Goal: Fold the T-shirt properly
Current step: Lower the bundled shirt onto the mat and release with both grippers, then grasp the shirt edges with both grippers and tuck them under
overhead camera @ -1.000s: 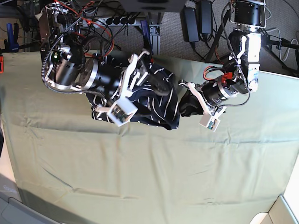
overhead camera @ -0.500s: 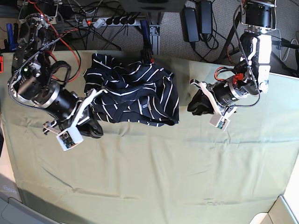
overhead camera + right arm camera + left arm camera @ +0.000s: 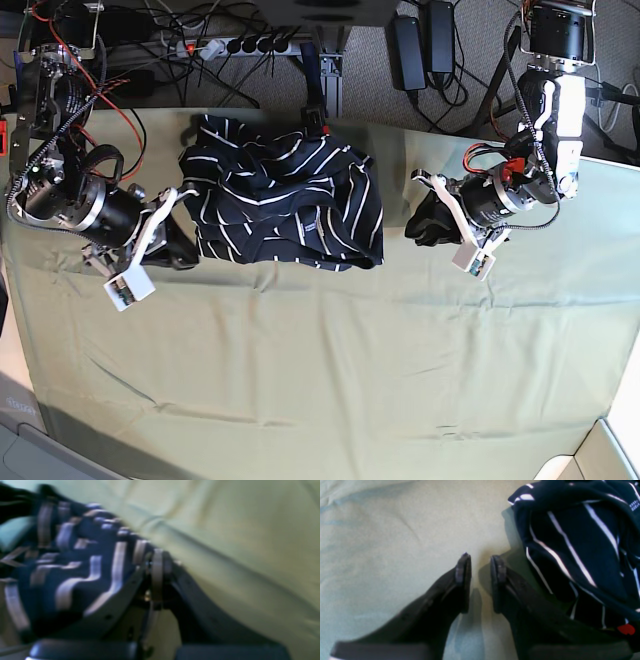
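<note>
Reading the base view, I place the T-shirt [image 3: 285,203] crumpled on the olive-green cloth [image 3: 330,370], long axis across the table; my right gripper [image 3: 183,252] is clenched and empty in the air beside its striped edge, nearer than the left gripper [image 3: 420,226], which stands parted and empty just beside the opposite edge; the small white label [image 3: 633,504] is unreadable.
</note>
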You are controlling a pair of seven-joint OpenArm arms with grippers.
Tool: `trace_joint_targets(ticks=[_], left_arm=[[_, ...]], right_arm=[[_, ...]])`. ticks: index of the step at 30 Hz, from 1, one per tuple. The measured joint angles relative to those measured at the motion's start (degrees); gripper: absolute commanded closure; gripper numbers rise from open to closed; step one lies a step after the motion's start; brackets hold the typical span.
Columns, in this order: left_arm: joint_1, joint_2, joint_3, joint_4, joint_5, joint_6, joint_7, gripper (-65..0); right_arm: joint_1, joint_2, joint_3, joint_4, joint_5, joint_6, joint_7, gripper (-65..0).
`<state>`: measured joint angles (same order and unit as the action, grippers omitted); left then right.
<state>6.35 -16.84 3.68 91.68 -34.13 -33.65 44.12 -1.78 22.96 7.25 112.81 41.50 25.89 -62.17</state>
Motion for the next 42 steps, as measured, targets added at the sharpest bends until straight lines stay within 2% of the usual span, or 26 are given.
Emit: trace_joint_targets(ticks=[3,6,17,20,23,25,27,29,31,33,38,42], left_arm=[[0.00,0.00,0.00,0.00,0.04,0.00,-0.04,-16.4],[0.00,0.00,0.00,0.00,0.57,0.00,-0.07,-16.4],[-0.02,-0.02,-0.20,0.00,3.91,-0.02,-0.63,-16.4],[-0.02,-0.98,-1.84,0.00,3.78,0.00,-1.14,-16.4],[-0.04,-2.99,-4.83,0.00,3.72,0.02,-1.49,-16.4],[-0.04,-4.17,-6.45,0.00,2.71,0.00,-1.44,-16.3],[-0.04,-5.01,-7.15,0.00,0.59,0.02,-1.42,-15.4],[0.04,-5.40,-7.13,0.74,-1.44,-0.07,1.55,-10.2],[1.38,-5.44,-5.79,4.17,-2.51,-0.44,4.11,-9.0],[4.11,-5.35,-4.44,9.20,-2.75,-0.50,3.45,-9.0],[9.25,-5.38,-0.07,22.73,0.66,-0.66,0.81,-5.3],[11.96,-5.25,7.91,27.71,7.04,1.88,-0.09,-5.3]], right_arm=[[-0.59,-1.18,-1.77,0.11,2.21,0.00,-2.97,0.0],[-0.70,-2.01,-5.07,0.11,4.11,0.00,-3.69,0.0],[-0.59,-2.64,-27.10,0.11,3.96,0.00,-4.52,0.0],[-0.59,-4.46,-30.42,0.11,3.69,0.00,-4.59,0.0],[-0.44,-7.13,-30.45,0.11,3.45,0.00,-4.50,0.0],[0.15,-8.44,-29.18,0.11,1.07,0.00,-3.10,0.0],[1.51,-8.79,-26.88,0.11,-0.92,0.00,-1.11,0.0],[3.43,-8.79,-23.85,0.11,-5.16,0.00,0.31,0.0],[5.01,-8.70,-20.79,0.11,-8.46,0.00,2.12,0.0],[5.88,-8.74,-18.16,-0.31,-11.10,0.00,4.17,0.0],[9.22,-8.83,-13.81,-9.70,-13.05,0.00,7.45,0.0],[13.35,-8.85,-13.68,-17.29,-13.07,0.00,8.15,0.0]])
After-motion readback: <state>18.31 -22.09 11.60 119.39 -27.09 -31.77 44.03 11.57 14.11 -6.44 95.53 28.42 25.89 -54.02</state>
